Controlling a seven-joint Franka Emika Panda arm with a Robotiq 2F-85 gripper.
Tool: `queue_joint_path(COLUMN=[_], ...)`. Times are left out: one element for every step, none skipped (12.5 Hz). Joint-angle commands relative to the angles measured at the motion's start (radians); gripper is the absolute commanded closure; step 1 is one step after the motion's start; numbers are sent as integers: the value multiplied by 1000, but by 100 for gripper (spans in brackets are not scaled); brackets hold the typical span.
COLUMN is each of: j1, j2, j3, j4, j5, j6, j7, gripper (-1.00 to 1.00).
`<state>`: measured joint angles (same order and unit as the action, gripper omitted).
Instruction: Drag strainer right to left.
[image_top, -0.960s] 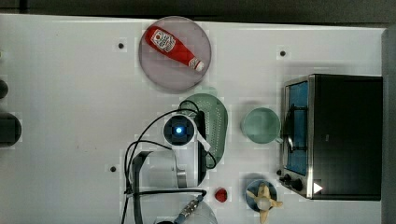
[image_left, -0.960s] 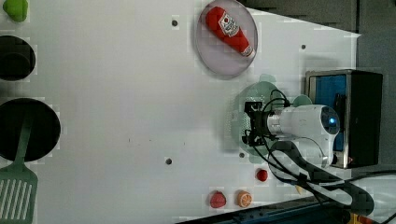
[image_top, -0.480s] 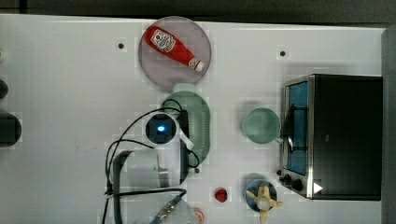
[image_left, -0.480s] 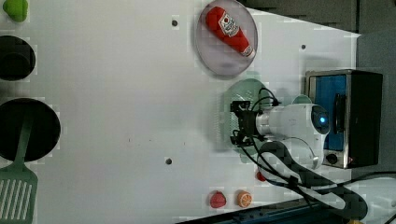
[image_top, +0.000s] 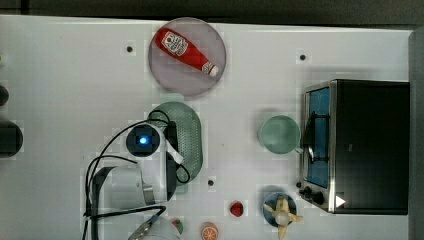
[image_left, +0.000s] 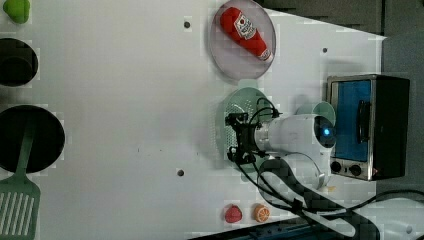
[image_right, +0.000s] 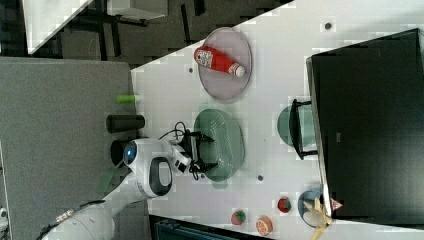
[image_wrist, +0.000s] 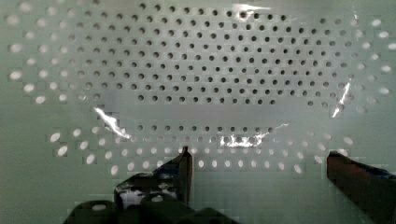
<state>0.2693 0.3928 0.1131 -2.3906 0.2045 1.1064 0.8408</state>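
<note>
Gripper (image_wrist: 259, 161) fingers spread wide inside the strainer (image_top: 187, 137), tips at its perforated wall, clamping nothing. Largest on the white table (image_top: 65, 75) is the toaster oven (image_top: 370, 145) at the top view's right; the strainer lies mid-table just below the plate (image_top: 205, 82) holding a ketchup bottle (image_top: 185, 49). Between strainer and oven stands the green cup (image_top: 278, 134).

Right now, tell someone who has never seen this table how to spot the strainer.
Start at the toaster oven on the top view's right, pass the round green cup, and stop below the grey plate holding the ketchup bottle. The strainer lies there with the gripper inside it: pale mint, oval, and dotted with rows of small holes.
</note>
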Motion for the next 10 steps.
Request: queue_joint_path(j1=[58, 76, 93, 111, 130, 148, 165, 181, 196, 210], j2=[23, 34, 46, 58, 71, 86, 101, 116, 133, 149], j3=[11, 11, 11, 11, 11, 11, 11, 11, 11, 12], j4=[74, 93, 113, 134, 157, 180, 203, 225, 247, 266], j5=[97, 116, 128, 128, 129, 129, 129, 128, 129, 130], j6=[3, -2, -3, -3, -4, -6, -7, -10, -10, -12], j7=[53, 79, 117, 153, 184, 208, 224, 231, 231, 230], gripper=[-100, -100, -100, -100, -100, -100, -100, -100, -100, -100])
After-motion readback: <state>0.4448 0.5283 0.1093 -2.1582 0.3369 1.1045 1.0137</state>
